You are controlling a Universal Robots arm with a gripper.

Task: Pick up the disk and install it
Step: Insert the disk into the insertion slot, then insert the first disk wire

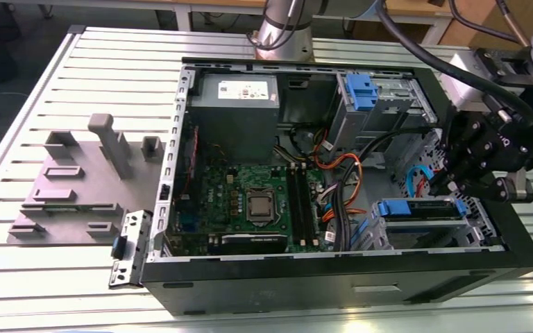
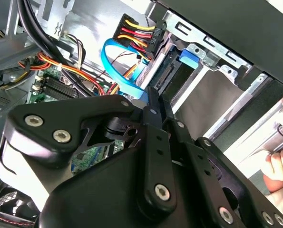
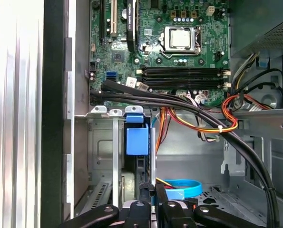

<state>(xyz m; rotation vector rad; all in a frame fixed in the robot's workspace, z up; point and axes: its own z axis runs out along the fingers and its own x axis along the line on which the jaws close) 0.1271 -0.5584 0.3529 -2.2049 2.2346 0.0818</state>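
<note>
Fingers: in both wrist views the two black metal fingers [image 3: 145,191] of the gripper [image 2: 152,99] stand pressed close together, with no more than a sliver between them and nothing held there. I judge them closed and empty.

Just beyond the fingertips, in the second wrist view, lies the cabled end of the disk [image 2: 188,56], a flat silver metal hard drive carried in a blue plastic bracket with a blue tab. The fingertips are just beside that end; whether they touch it cannot be told.

Location of the disk: it sits on edge inside the grey sheet-metal drive cage [image 3: 99,142] at the corner of the open black computer case [image 1: 341,281]. Its blue tab faces out of the cage mouth, which in my judgement leaves the bracket reachable for release. In the exterior view the disk [image 1: 396,207] lies in the cage at the exterior view's right, below the gripper. It appears seated, so I judge the installation done or nearly done.

Surroundings: a light-blue flat data cable [image 2: 113,61] and a connector with red, yellow and black wires [image 2: 136,29] hang next to the disk's end. The green motherboard [image 3: 179,57] lies further in. Thick black cables [image 3: 179,102] cross between board and cage.

Outside the case, a grey plastic stand with upright posts [image 1: 86,173] stands on the slatted metal table [image 1: 26,104], well apart from the gripper. A person's hand [image 2: 280,167] rests near the case's outer edge.
</note>
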